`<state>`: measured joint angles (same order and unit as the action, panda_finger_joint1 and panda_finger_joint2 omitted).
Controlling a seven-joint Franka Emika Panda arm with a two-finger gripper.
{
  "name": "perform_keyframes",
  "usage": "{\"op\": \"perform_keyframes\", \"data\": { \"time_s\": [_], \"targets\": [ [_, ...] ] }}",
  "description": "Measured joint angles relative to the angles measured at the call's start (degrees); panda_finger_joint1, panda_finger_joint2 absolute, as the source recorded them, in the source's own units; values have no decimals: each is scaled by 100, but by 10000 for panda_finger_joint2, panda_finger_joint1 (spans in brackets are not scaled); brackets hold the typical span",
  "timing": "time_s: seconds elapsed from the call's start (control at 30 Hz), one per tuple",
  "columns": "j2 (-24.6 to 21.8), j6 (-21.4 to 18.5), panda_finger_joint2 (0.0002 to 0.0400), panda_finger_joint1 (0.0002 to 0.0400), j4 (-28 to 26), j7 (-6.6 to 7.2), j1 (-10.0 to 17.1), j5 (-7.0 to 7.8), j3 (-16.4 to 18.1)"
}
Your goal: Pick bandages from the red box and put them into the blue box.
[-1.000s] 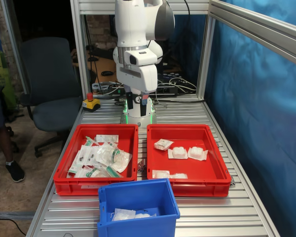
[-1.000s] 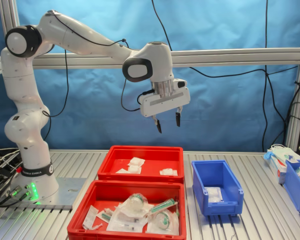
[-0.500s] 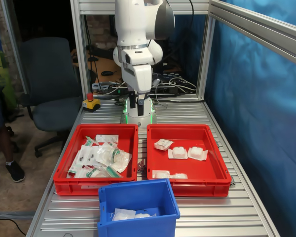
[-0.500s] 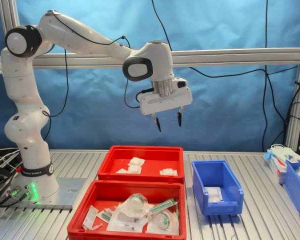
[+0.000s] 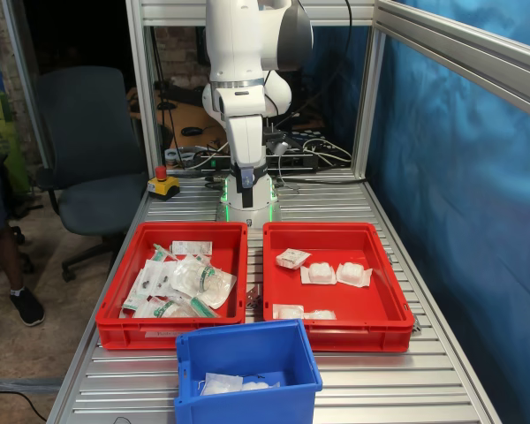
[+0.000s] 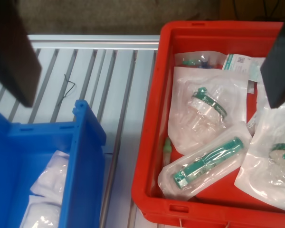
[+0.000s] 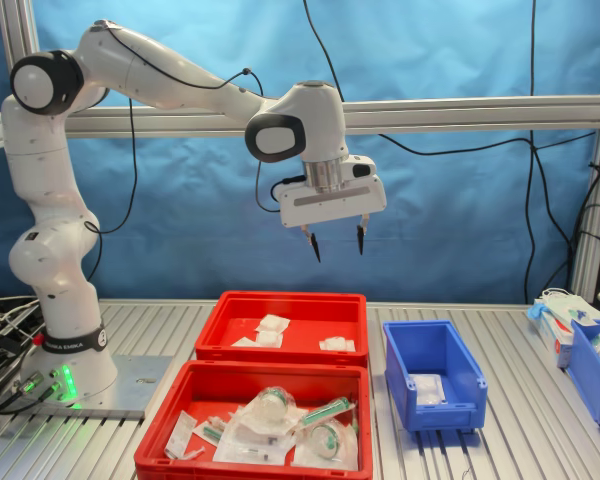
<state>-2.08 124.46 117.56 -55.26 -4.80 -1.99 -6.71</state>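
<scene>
My gripper point(image 7: 337, 250) hangs open and empty, high above the table, over the far red tray in the second exterior view; in the first exterior view the gripper point(image 5: 246, 183) is edge-on. The red box point(image 5: 382, 265) on the first exterior view's right holds several bandages point(image 5: 318, 274), also visible as bandages point(image 7: 273, 323) in the far red box point(image 7: 212, 330). The blue box point(image 5: 247, 336) at the table front holds bandages point(image 5: 234, 383). In the wrist view, the blue box point(image 6: 88, 137) with bandages point(image 6: 50, 178) inside is at the lower left, below a dark finger.
A second red tray point(image 5: 115, 291) point(image 7: 165, 420) point(image 6: 147, 156) holds wrapped syringes point(image 6: 204, 161) and other packets. A red emergency button point(image 5: 162, 183) sits at the back left. Frame posts point(image 5: 367, 97) flank the table. Another blue bin point(image 7: 592, 368) stands at the second exterior view's far right.
The hand has turned about its wrist, from broadside to edge-on in the first exterior view. It stays open and empty. Nothing in the boxes moved.
</scene>
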Motion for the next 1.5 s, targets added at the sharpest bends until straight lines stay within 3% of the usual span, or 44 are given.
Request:
{"op": "perform_keyframes", "data": {
  "time_s": [0.2, 0.47, 1.5],
  "targets": [
    [0, 0, 400, 400, 0, 164, 0, 0, 0],
    [0, 0, 400, 400, 0, 270, 0, 0, 0],
    [0, 0, 400, 400, 0, 330, 0, 0, 0]
  ]
}}
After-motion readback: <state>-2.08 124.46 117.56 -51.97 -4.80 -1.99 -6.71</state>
